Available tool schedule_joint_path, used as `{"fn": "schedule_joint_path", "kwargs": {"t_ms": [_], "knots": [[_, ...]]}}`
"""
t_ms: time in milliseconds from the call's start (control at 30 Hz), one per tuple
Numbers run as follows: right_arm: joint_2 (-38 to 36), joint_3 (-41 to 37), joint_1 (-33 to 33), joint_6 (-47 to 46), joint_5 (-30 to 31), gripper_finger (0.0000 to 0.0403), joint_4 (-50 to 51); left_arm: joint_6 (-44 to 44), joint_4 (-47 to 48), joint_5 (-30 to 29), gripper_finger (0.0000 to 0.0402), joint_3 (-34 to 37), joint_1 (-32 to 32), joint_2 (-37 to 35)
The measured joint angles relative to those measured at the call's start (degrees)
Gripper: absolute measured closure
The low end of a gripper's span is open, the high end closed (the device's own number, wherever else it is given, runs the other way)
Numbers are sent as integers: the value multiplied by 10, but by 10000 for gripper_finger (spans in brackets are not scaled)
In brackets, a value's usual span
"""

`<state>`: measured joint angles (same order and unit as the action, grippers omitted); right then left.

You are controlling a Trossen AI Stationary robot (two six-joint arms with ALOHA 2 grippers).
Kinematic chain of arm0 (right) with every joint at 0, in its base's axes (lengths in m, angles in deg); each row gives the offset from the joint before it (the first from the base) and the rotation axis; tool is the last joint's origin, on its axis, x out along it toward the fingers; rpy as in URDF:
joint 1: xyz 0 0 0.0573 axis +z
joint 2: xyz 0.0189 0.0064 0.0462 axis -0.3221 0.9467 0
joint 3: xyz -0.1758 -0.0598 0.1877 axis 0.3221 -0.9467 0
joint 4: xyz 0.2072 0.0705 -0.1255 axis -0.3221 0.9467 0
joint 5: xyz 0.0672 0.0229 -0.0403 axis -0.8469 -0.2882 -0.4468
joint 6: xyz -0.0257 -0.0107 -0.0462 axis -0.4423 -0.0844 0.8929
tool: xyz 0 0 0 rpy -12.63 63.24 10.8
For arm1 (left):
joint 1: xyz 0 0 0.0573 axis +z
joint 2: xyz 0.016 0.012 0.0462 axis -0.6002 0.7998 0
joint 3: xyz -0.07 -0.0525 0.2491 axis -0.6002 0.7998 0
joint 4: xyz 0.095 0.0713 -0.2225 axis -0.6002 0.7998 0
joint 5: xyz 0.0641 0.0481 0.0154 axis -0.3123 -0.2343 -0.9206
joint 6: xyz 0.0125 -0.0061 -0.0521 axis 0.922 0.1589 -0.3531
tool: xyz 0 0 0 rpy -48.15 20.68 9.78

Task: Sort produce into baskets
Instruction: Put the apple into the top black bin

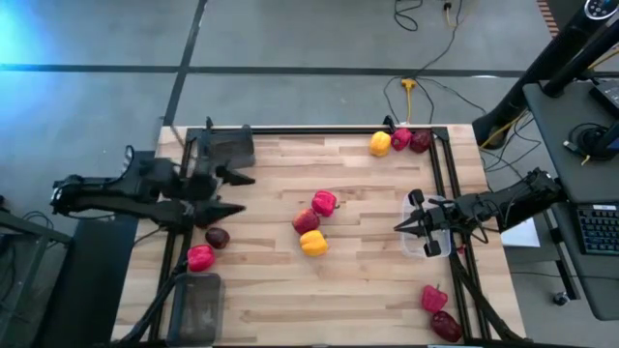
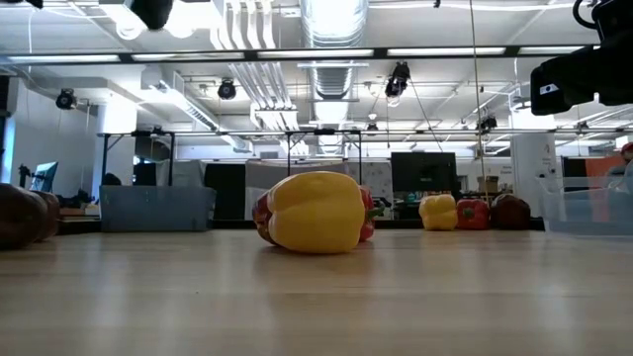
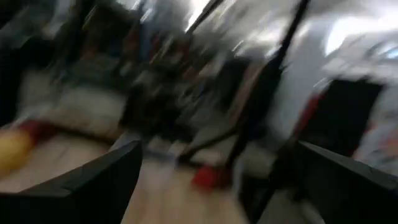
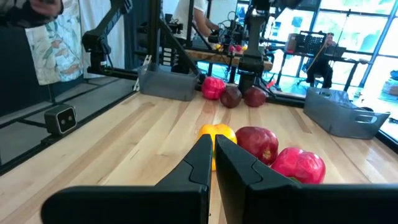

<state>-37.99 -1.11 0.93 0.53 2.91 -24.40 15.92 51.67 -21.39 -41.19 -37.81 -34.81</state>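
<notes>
Scene: a wooden surface (image 1: 368,280) seen from above, with produce scattered across it and three bins at its edges.
Produce, centre of frame: a red bell pepper (image 1: 324,202), a dark red apple (image 1: 306,221) and a yellow bell pepper (image 1: 313,243) sit close together.
Produce, upper right: a yellow pepper (image 1: 380,143), a red pepper (image 1: 400,139) and a dark apple (image 1: 420,141) in a tight row.
Produce, lower right: two red pieces (image 1: 438,311) near the corner.
Produce, left: a dark apple (image 1: 218,237) and a red piece (image 1: 200,257) side by side.
Baskets: a dark bin (image 1: 225,147) at upper left, another dark bin (image 1: 195,307) at lower left, a clear bin (image 1: 418,242) at the right edge.
Left gripper (image 1: 235,191): at the left of the frame, fingers spread wide apart, holding nothing, near the left-hand apple.
Right gripper (image 1: 400,225): above the clear bin, fingers pressed together and empty, pointing toward the centre cluster.
Handling, judged: the pieces look glossy, light and rigid, so likely slippery and prone to rolling.
Where to hold, judged: across the widest middle of a piece, fingers on opposite sides.
</notes>
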Motion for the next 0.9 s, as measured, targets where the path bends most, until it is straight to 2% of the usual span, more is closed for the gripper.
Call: {"fn": "schedule_joint_path", "kwargs": {"t_ms": [133, 200, 267, 433, 500, 600, 700, 900], "knots": [[0, 0, 0, 0, 0, 390, 0, -18, 236, -131, 3, -81, 1, 67], [0, 0, 0, 0, 0, 390, 0, -37, 336, -159, 3, -118, 1, 98], [0, 0, 0, 0, 0, 390, 0, -59, 423, -147, 3, -153, 0, 128], [0, 0, 0, 0, 0, 390, 0, -85, 595, -61, 3, -219, 0, 195], [0, 0, 0, 0, 0, 390, 0, -84, 664, -62, 3, -238, 0, 227], [0, 0, 0, 0, 0, 390, 0, -74, 756, -92, 3, -266, 2, 287], [0, 0, 0, 0, 0, 390, 0, -60, 822, -85, 3, -285, 2, 352], [0, 0, 0, 0, 0, 390, 0, -1, 883, -63, 3, -279, 15, 464]]}}
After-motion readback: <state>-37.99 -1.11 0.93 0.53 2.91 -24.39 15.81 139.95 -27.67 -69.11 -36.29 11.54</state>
